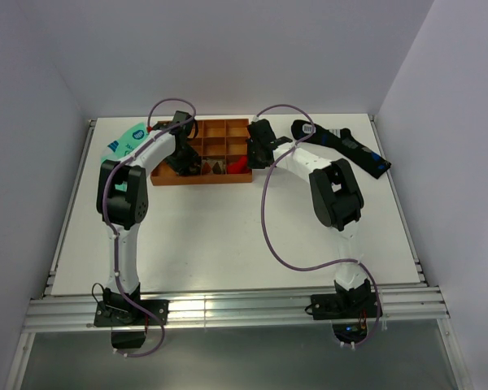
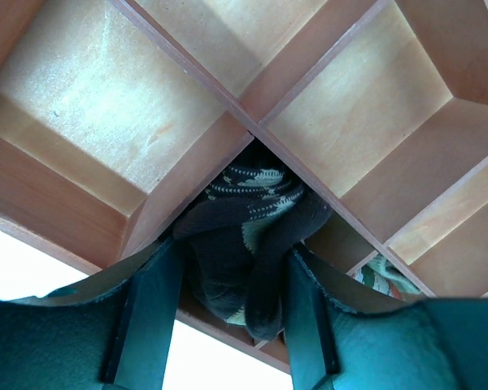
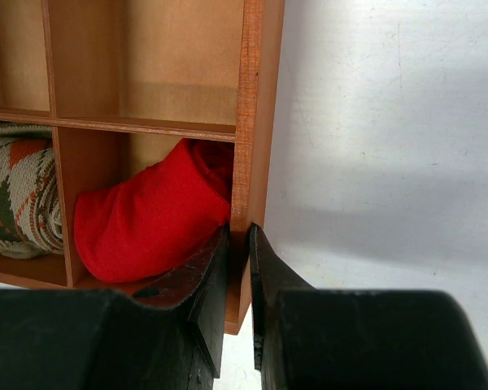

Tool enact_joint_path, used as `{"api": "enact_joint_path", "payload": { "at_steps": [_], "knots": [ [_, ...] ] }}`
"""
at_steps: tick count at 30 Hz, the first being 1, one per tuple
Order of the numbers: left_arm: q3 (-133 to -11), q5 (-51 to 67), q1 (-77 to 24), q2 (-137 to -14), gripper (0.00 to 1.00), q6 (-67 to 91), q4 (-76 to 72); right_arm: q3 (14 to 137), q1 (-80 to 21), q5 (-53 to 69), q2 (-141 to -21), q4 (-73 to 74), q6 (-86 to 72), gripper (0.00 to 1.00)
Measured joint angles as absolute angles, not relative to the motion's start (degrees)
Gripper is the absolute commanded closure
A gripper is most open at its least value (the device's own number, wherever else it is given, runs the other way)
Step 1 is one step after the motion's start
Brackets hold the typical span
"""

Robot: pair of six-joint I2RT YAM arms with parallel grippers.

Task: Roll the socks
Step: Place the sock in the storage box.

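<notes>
In the overhead view, bare white table fills the lower middle of the frame, and the two arms rise from its bottom edge toward a wooden tray in the upper centre. The left gripper reaches into a cell on the tray's near row. Its two dark fingers stand partly apart in the lower part of the wrist view, releasing the socks, which touch them on both sides. The socks are a dark brown bundle with a pale diamond band. They are wedged into the corner of that cell, and one dark loop hangs over the near wall at the bottom centre. The right gripper is clenched on the tray's right side wall, with the thin board pinched between its nearly closed fingertips at the lower centre of that wrist view. Just inside the wall, a red cloth fills the corner cell. A cream, green and orange knit roll lies in the cell to its left, at the frame's left edge. Past the tray in the overhead view, a mint-green sock lies at the upper left. A dark sock with blue marks stretches across the upper right.
</notes>
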State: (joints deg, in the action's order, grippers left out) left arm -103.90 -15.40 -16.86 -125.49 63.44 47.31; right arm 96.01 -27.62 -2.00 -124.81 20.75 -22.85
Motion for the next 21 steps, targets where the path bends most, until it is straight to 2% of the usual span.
{"api": "enact_joint_path", "payload": {
  "at_steps": [21],
  "knots": [
    [-106.15, -15.35, -16.91, -124.86, 0.44, 59.27, 51.09, 96.12, -27.62, -1.98, -124.86, 20.91, -22.83, 1.0]
  ]
}}
